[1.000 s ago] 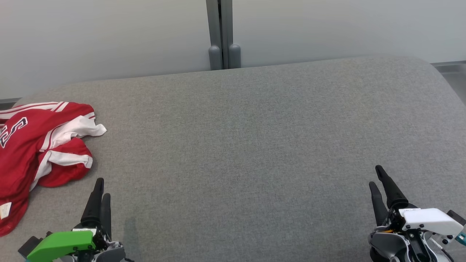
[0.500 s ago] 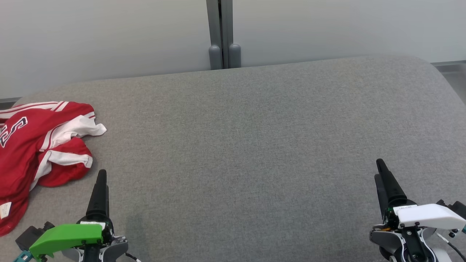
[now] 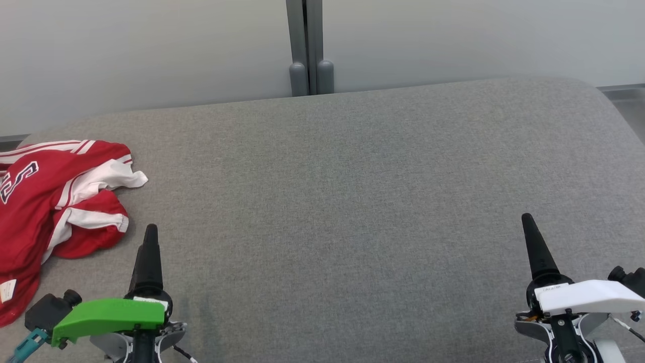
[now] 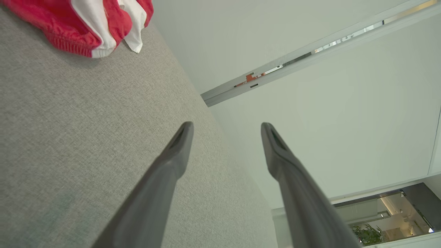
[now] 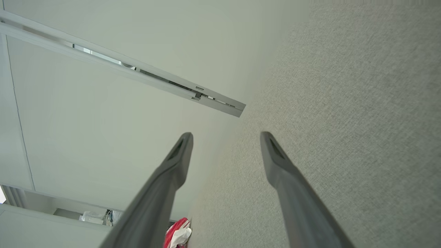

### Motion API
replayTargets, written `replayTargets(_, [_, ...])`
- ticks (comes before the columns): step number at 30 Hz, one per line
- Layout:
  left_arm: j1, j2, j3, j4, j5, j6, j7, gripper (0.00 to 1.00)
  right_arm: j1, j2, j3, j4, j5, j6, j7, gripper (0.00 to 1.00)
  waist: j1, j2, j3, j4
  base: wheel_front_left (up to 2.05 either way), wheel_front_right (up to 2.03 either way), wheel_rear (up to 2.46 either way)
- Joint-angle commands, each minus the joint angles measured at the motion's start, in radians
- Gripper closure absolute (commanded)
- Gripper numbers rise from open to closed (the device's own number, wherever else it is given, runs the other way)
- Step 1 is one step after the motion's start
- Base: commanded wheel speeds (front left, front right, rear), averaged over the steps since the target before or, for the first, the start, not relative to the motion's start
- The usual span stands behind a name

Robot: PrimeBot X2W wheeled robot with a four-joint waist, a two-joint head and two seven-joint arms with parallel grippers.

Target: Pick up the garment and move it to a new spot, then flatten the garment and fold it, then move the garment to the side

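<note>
Checked garment [image 3: 45, 212]: red jersey with white trim, crumpled in a heap at the far left of grey fabric surface [image 3: 352, 201], partly cut off by the head view's left edge. Hard to call a true long axis on a bunched heap. Reading the visible extent as near-to-far along the surface's left side, with striped edge at the far end and small white tag [image 3: 7, 291] at the near end. Dark outlined lettering [image 3: 17, 181] on the top face, tilted and clipped by the frame, so can't read it. White flap [image 3: 128, 177] poking right toward the surface's centre, with banded cuff [image 3: 98, 221] just below it, also facing right. Found left gripper [image 3: 150, 233] low-left in head view, just beside the heap's right edge and clear of the cloth, pointing away from the robot. In left wrist view, seeing jaws spread wide and empty, one finger [image 4: 172, 162] over the fabric, the cuff up in the top-left corner. Found right gripper [image 3: 527, 219] at lower right, well apart from the garment, over bare fabric. In right wrist view, same story: jaws wide apart, empty, with a sliver of red-and-white cloth at the bottom edge. Pale wall panels [image 3: 151, 50] and grey post [image 3: 307, 50] behind the far edge.
</note>
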Motion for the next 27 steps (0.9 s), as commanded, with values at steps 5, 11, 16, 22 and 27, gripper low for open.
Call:
replayTargets(5, [-0.013, 0.007, -0.018, -0.031, 0.133, 0.016, -0.024, 0.00, 0.003, -0.007, 0.011, -0.040, -0.101, 0.000, -0.026, 0.00, 0.0000, 0.0000, 0.000, 0.001, 0.00, 0.00, 0.00])
replayTargets(11, [-0.009, 0.008, -0.029, -0.046, 0.228, 0.032, -0.045, 0.00, 0.010, -0.010, 0.022, -0.059, -0.194, 0.000, -0.047, 0.00, 0.0000, 0.0000, -0.002, 0.004, 0.00, 0.00, 0.00])
replayTargets(16, [-0.004, 0.008, -0.047, -0.051, 0.342, 0.044, -0.064, 0.00, 0.020, -0.013, 0.029, -0.071, -0.289, 0.000, -0.066, 0.00, 0.0000, 0.0000, -0.003, 0.006, 0.00, 0.00, 0.00])
replayTargets(22, [-0.001, 0.009, -0.067, -0.052, 0.441, 0.056, -0.082, 0.00, 0.028, -0.017, 0.036, -0.079, -0.390, 0.000, -0.085, 0.00, 0.0000, 0.0000, -0.003, 0.007, 0.00, 0.00, 0.00])
replayTargets(27, [-0.001, 0.009, -0.079, -0.049, 0.516, 0.066, -0.097, 0.00, 0.032, -0.017, 0.041, -0.084, -0.457, 0.000, -0.099, 0.00, 0.0000, 0.0000, -0.003, 0.007, 0.00, 0.00, 0.00])
